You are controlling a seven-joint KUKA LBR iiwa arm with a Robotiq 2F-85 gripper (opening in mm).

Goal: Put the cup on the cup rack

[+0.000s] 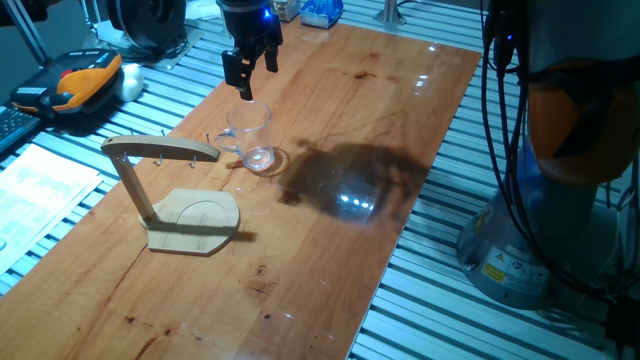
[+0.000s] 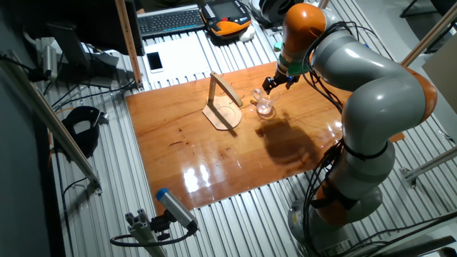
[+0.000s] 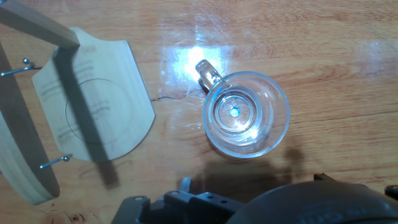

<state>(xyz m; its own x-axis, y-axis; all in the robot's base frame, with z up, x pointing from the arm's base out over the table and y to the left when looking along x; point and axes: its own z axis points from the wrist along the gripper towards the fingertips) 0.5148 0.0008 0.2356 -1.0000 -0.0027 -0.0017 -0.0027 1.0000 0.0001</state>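
The glossy brown wooden counter (image 1: 330,210) carries the light wooden cup rack (image 1: 170,195) with slanted post and hooked top arm, standing on its flat base. The small clear glass cup (image 1: 252,138) stands upright on the counter just beside the rack, handle toward it. The black two-finger gripper (image 1: 250,72) hangs above the cup's rim, fingers spread and empty

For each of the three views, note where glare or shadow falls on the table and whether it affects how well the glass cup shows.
One fixed view: dark arm shadow with light spots right of the cup. The other fixed view: bright glare near the table's front edge, cup tiny. Hand view: glare patch beside the cup's handle, cup rack casts a shadow on its base.
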